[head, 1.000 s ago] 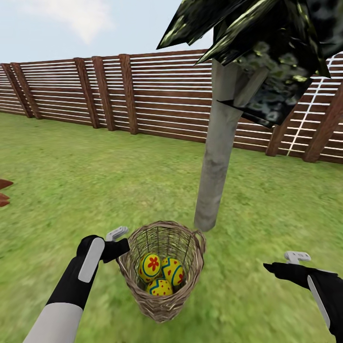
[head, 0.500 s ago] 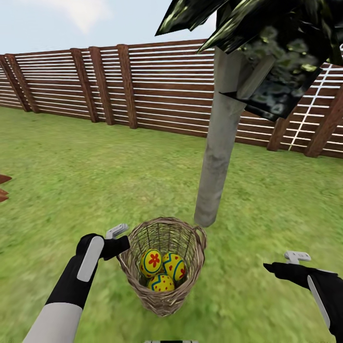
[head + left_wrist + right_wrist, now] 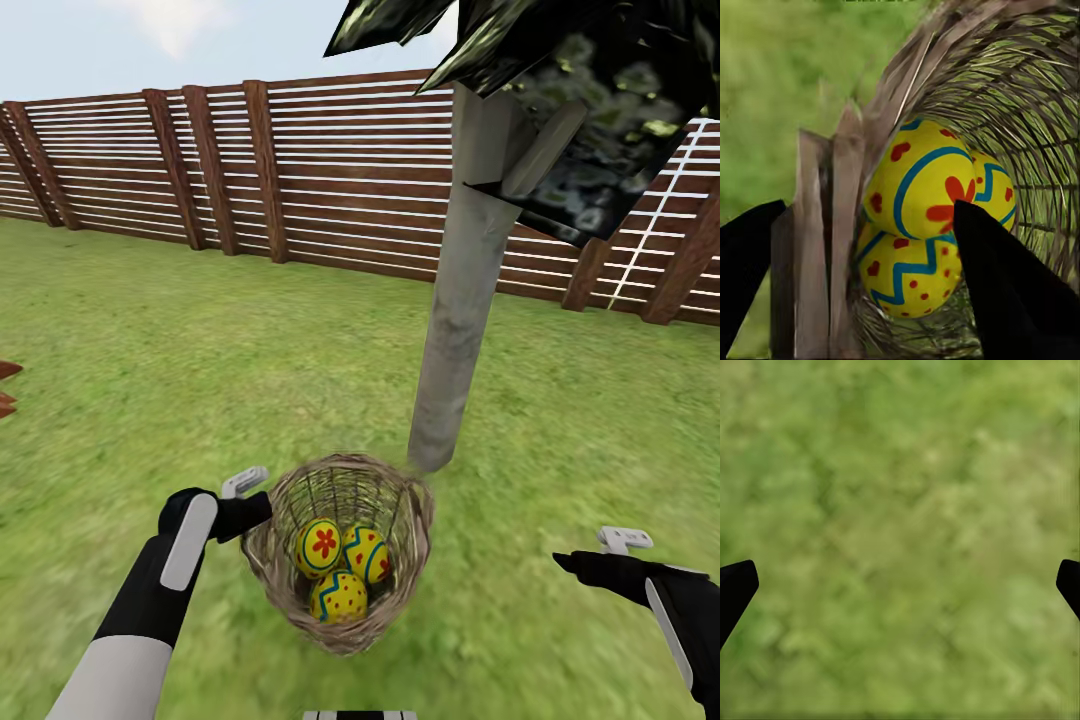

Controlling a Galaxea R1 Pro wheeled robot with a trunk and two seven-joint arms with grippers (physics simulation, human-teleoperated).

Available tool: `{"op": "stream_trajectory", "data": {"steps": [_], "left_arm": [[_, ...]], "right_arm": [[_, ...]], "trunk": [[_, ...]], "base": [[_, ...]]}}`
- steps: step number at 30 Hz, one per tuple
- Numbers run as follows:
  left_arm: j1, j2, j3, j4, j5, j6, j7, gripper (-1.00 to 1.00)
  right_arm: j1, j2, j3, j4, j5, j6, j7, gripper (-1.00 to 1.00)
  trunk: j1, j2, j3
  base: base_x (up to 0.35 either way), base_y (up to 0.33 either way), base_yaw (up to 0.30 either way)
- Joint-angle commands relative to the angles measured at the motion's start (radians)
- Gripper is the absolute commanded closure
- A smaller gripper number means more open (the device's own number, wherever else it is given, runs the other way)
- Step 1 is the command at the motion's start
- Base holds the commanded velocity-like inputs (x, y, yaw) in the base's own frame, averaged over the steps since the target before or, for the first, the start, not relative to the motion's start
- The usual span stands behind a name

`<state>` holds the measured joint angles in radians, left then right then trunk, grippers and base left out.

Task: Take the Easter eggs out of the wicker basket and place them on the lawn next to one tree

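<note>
My left gripper (image 3: 258, 512) pinches the rim of the basket (image 3: 400, 545), one finger (image 3: 1009, 289) inside the weave and the other outside. The basket is brown see-through wicker, tilted, its mouth turned toward me. Three eggs (image 3: 342, 568) lie bunched at its bottom, touching: yellow, with red flowers and dots and blue zigzag bands. The basket is just in front of the tree (image 3: 463, 300), a pale grey upright trunk under dark blocky leaves, rooted in the bright green lawn (image 3: 150, 370)
</note>
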<state>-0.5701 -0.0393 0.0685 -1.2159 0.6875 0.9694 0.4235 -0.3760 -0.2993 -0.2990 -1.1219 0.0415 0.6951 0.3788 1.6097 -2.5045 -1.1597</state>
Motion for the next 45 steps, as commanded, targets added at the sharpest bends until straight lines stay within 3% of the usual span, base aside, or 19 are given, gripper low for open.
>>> {"op": "stream_trajectory", "data": {"steps": [1, 6, 11, 15, 17, 18, 19, 20, 24, 25, 26, 28, 31, 32, 36, 37, 40, 42, 45], "left_arm": [[-0.001, -0.001, 0.003, -0.002, 0.01, 0.003, 0.01, -1.0], [0.0, -0.001, 0.005, -0.001, 0.01, 0.003, 0.011, -1.0], [-0.001, 0.003, 0.007, -0.004, 0.01, 0.012, 0.013, -1.0], [0.003, 0.022, 0.005, -0.14, 0.017, 0.034, 0.012, -1.0], [0.005, 0.044, 0.006, -0.174, 0.065, 0.039, 0.012, -1.0], [0.005, 0.073, 0.007, -0.186, 0.14, 0.039, 0.012, -1.0], [0.006, 0.1, 0.007, -0.195, 0.246, 0.033, 0.011, -1.0], [0.006, 0.107, 0.007, -0.196, 0.28, 0.03, 0.011, -1.0], [0.006, 0.117, 0.03, -0.199, 0.345, 0.021, -0.022, -1.0], [0.006, 0.118, 0.055, -0.199, 0.351, 0.021, -0.078, -1.0], [0.006, 0.119, 0.07, -0.199, 0.353, 0.02, -0.114, -1.0], [0.006, 0.12, 0.149, -0.2, 0.355, 0.023, -0.241, -1.0], [0.007, 0.125, 0.234, -0.199, 0.355, 0.029, -0.319, -1.0], [0.007, 0.138, 0.255, -0.199, 0.356, 0.03, -0.326, -1.0], [0.009, 0.171, 0.277, -0.197, 0.357, 0.032, -0.352, -1.0], [0.01, 0.175, 0.281, -0.196, 0.357, 0.032, -0.361, -1.0], [0.01, 0.178, 0.283, -0.194, 0.357, 0.031, -0.375, -1.0], [0.01, 0.179, 0.284, -0.194, 0.357, 0.031, -0.378, -1.0], [0.01, 0.179, 0.283, -0.193, 0.357, 0.031, -0.379, -1.0]], "right_arm": [[0.0, 0.0, -0.002, -0.001, 0.005, 0.004, 0.006, -1.0], [0.0, 0.0, -0.002, -0.001, 0.005, 0.004, 0.006, -1.0], [0.0, 0.0, -0.002, -0.001, 0.003, 0.004, 0.006, -1.0], [0.0, 0.007, 0.0, 0.001, 0.001, 0.004, 0.006, -1.0], [0.0, 0.009, 0.001, 0.002, 0.001, 0.004, 0.006, -1.0], [0.0, 0.009, 0.002, 0.0, 0.0, 0.006, 0.007, -1.0], [0.0, 0.009, 0.004, -0.005, 0.0, 0.012, 0.01, -1.0], [0.0, 0.008, 0.008, -0.007, 0.0, 0.014, 0.01, -1.0], [0.0, 0.008, 0.046, -0.034, -0.001, 0.033, 0.012, -1.0], [0.0, 0.014, 0.069, -0.073, -0.004, 0.066, 0.012, -1.0], [0.0, 0.024, 0.085, -0.097, -0.003, 0.097, 0.012, -1.0], [0.0, 0.088, 0.155, -0.192, 0.001, 0.235, 0.008, -1.0], [0.0, 0.136, 0.191, -0.287, -0.002, 0.301, 0.008, -1.0], [0.0, 0.14, 0.193, -0.301, -0.005, 0.306, 0.009, -1.0], [-0.007, 0.163, 0.196, -0.335, -0.009, 0.311, 0.012, -1.0], [-0.016, 0.196, 0.196, -0.338, -0.009, 0.312, 0.011, -1.0], [-0.03, 0.253, 0.199, -0.341, -0.008, 0.311, 0.011, -1.0], [-0.049, 0.27, 0.23, -0.34, -0.008, 0.312, 0.009, -1.0], [-0.059, 0.315, 0.33, -0.335, 0.001, 0.312, -0.015, -1.0]], "trunk": [[0.0, 0.0, -0.001], [0.0, 0.0, -0.001], [-0.002, 0.001, 0.018], [-0.004, 0.002, 0.034], [-0.005, 0.002, 0.042], [-0.006, 0.002, 0.046], [-0.006, 0.003, 0.049], [-0.006, 0.003, 0.053], [-0.008, 0.004, 0.069], [-0.009, 0.004, 0.073], [-0.009, 0.004, 0.076], [-0.013, 0.011, 0.083], [-0.013, 0.011, 0.083], [-0.013, 0.011, 0.083], [-0.013, 0.011, 0.083], [-0.013, 0.011, 0.083], [-0.013, 0.011, 0.083], [-0.013, 0.011, 0.083], [-0.013, 0.011, 0.083]], "base": [[0.0, 0.0, 0.0], [0.0, 0.0, 0.0], [0.0, 0.0, 0.0], [0.0, 0.0, 0.0], [0.0, 0.0, 0.0], [0.0, 0.0, 0.0], [0.0, 0.0, 0.0], [0.0, 0.0, 0.0], [0.0, 0.0, 0.0], [0.0, 0.0, 0.0], [0.0, 0.0, 0.0], [0.0, 0.0, 0.0], [0.0, 0.0, 0.0], [0.0, 0.0, 0.0], [0.0, 0.0, 0.0], [0.0, 0.0, 0.01], [0.0, 0.0, 0.152], [0.0, 0.0, 0.263], [0.0, 0.0, 0.283]]}}
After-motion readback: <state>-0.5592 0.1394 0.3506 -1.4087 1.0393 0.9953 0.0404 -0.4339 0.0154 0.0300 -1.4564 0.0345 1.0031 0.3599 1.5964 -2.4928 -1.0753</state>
